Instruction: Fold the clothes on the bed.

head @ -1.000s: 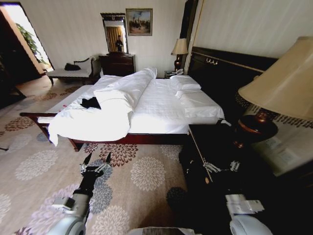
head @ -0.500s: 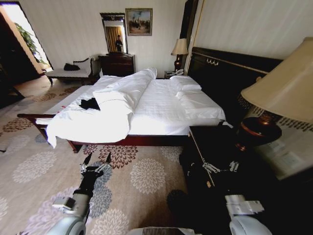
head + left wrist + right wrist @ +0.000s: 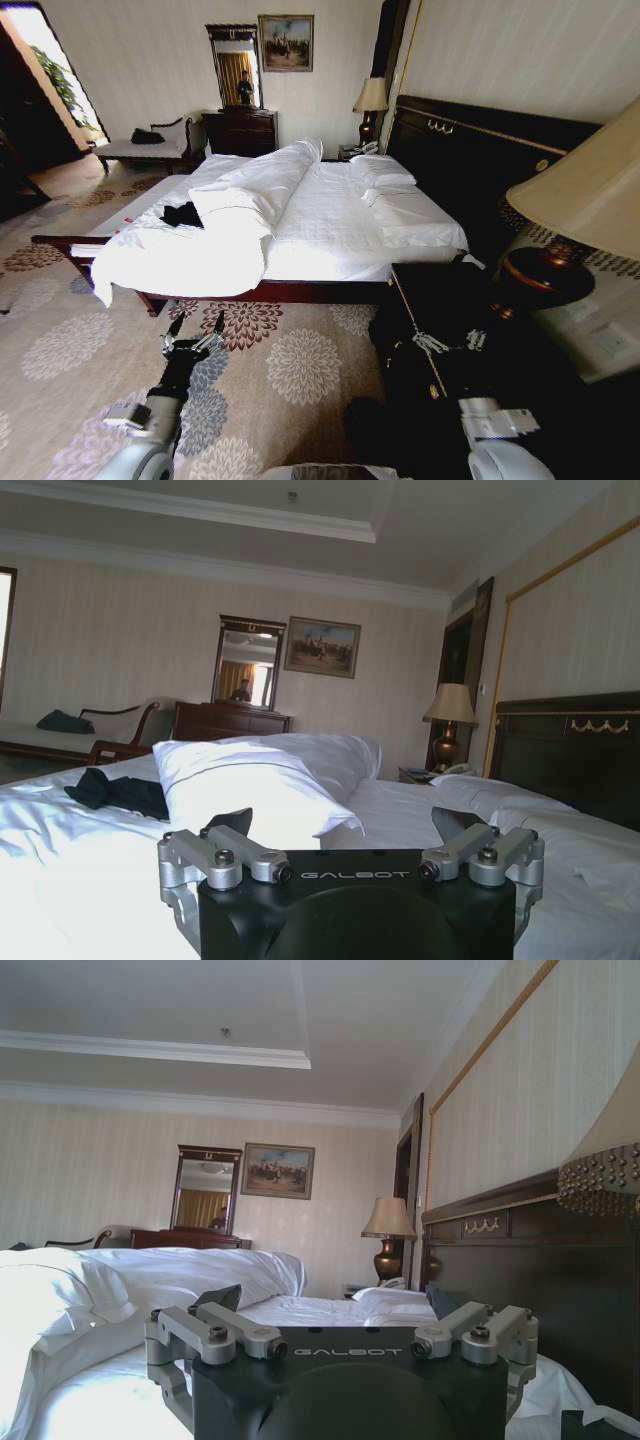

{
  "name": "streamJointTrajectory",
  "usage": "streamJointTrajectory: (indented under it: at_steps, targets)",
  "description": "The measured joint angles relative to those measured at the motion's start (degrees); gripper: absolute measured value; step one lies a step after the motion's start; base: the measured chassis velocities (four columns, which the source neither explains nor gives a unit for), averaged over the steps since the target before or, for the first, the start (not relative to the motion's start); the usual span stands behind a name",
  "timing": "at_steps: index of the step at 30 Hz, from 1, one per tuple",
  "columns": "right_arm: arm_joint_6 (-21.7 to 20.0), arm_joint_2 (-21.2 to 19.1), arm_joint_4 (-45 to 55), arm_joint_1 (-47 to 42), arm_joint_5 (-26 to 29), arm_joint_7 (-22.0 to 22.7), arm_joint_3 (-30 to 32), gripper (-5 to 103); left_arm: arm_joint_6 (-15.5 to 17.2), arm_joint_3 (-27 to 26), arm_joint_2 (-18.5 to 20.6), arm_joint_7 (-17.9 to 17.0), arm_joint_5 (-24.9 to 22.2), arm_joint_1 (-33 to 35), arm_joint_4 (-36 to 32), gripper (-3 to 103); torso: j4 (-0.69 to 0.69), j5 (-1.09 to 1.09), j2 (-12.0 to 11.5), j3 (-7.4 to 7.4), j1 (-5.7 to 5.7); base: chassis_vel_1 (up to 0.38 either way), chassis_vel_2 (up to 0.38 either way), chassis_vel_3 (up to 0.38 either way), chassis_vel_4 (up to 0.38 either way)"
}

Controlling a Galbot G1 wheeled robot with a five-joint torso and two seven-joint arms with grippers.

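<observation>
Clothes [image 3: 183, 213], a black bundle, lie on the bed [image 3: 330, 215] near its foot, beside the rolled duvet [image 3: 255, 185]. My view has swung slightly since a second ago, by base motion; folding has not begun. Left gripper [image 3: 195, 328] hangs over the carpet and right gripper [image 3: 450, 342] over the nightstand, fingers spread, holding nothing.

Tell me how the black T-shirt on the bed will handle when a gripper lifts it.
The black T-shirt lies crumpled on the bed, so it is probably floppy and will drape. It looks thin, so likely light. On the duvet, a push may bunch it.
</observation>
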Motion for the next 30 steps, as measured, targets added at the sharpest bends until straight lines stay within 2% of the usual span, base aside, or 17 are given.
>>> streamJointTrajectory:
  at_steps: [7, 30]
  targets:
    - [0.0, 0.1, 0.1, 0.1, 0.0, -0.1, -0.2, 100, 1.2, 0.0, 0.2, -0.1, -2.4, 0.2, -1.4, 100, 0.0, 0.0, 0.0, 0.0, 0.0, -0.051, 0.049, 0.049, -0.054]
    - [0.1, 0.4, 0.2, 0.0, 0.1, -0.4, -0.2, 100, 0.8, -2.0, 1.3, -0.2, -2.3, 0.8, -1.7, 100, 0.0, 0.0, 0.0, 0.0, 0.0, -0.047, 0.045, 0.042, -0.043]
